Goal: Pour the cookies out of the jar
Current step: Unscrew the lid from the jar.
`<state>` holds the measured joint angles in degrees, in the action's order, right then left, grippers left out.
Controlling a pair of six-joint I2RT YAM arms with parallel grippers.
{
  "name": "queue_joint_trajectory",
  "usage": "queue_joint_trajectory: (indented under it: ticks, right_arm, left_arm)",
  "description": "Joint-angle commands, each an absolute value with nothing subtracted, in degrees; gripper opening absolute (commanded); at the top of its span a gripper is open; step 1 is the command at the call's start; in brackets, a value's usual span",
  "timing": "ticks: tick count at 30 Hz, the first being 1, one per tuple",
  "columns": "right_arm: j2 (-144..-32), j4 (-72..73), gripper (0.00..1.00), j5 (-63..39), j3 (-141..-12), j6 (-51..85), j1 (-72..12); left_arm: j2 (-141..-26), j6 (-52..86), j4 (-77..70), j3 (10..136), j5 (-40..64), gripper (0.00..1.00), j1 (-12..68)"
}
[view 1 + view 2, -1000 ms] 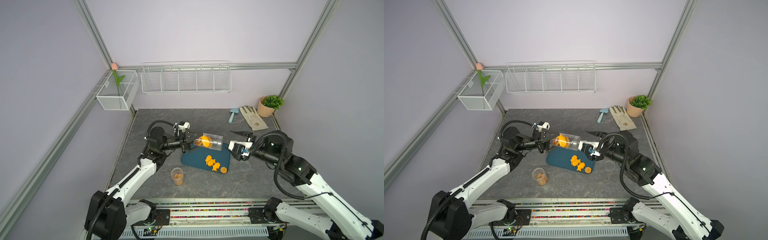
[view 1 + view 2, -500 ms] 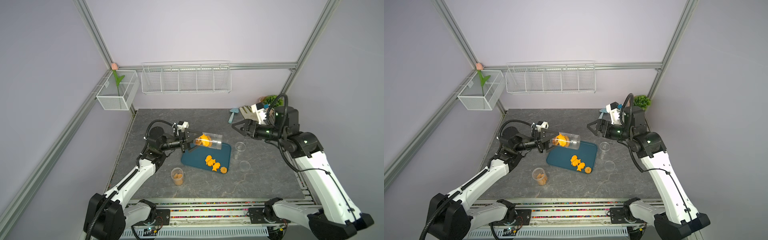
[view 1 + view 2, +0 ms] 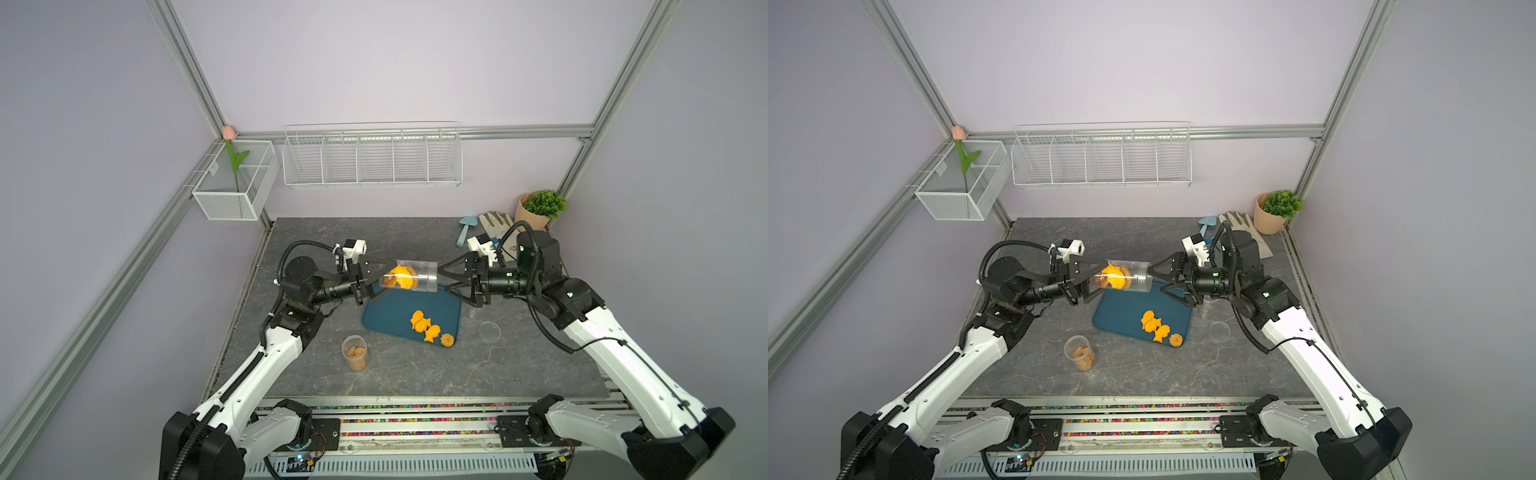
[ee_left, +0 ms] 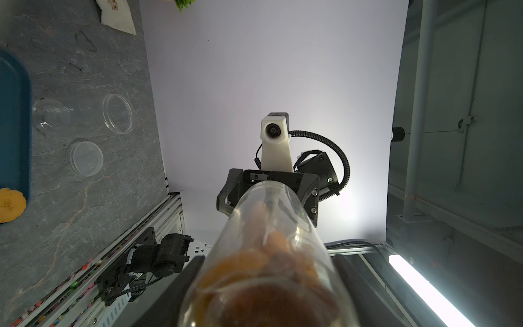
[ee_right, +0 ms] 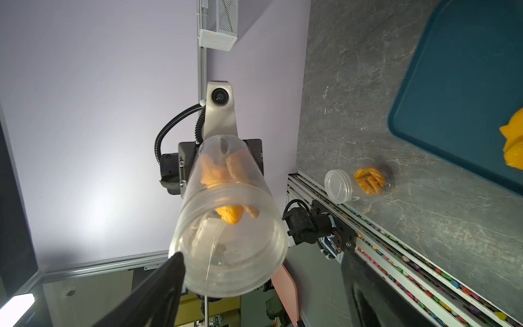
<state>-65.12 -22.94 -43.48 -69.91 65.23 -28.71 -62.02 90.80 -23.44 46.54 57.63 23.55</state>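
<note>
Left gripper (image 3: 388, 277): clamped on the jar (image 3: 419, 276) base, held level above the tray (image 3: 386, 311) far edge.
Right gripper (image 3: 442, 278): spread wide at the mouth, gripping nothing.
Done: a few cookies (image 3: 428, 326) lay on the tray.
To do: a clump (image 3: 401, 277) sat inside, and the jar looked due a tip.

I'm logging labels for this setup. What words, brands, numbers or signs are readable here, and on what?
No text can be read in any view.
Glove: a small brown print, too blurred to read.
White tag on the mesh basket: too small to read.
Jar and tray: no label visible.
</note>
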Motion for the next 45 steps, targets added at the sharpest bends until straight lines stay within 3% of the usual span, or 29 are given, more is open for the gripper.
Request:
queue_joint_trajectory:
  ticks: [1,19,28,39,45]
  right_arm:
    - [-65.2,-16.1,0.88,-45.2,-68.9,69.8,-30.9]
    - [-59.3,-14.9,0.88,-36.0,-65.0,75.7,-31.1]
    - [-63.7,-11.9,0.89,-43.7,-67.4,75.0,-32.1]
    - [-64.5,-8.6,1.00,-44.8,-67.3,75.1,-33.8]
    - [-63.3,-9.4,0.95,-45.0,-66.5,74.5,-33.8]
  left_arm:
    - [-61.0,90.2,-23.3,47.9,59.3,0.66,24.7]
    - [-60.8,89.8,-23.3,47.7,58.8,0.66,24.7]
    - [-61.1,90.1,-24.0,47.5,59.1,0.66,24.7]
    - [-60.3,90.2,-23.4,47.1,59.4,0.66,24.7]
    - [-60.6,90.2,-23.4,47.4,59.6,0.66,24.7]
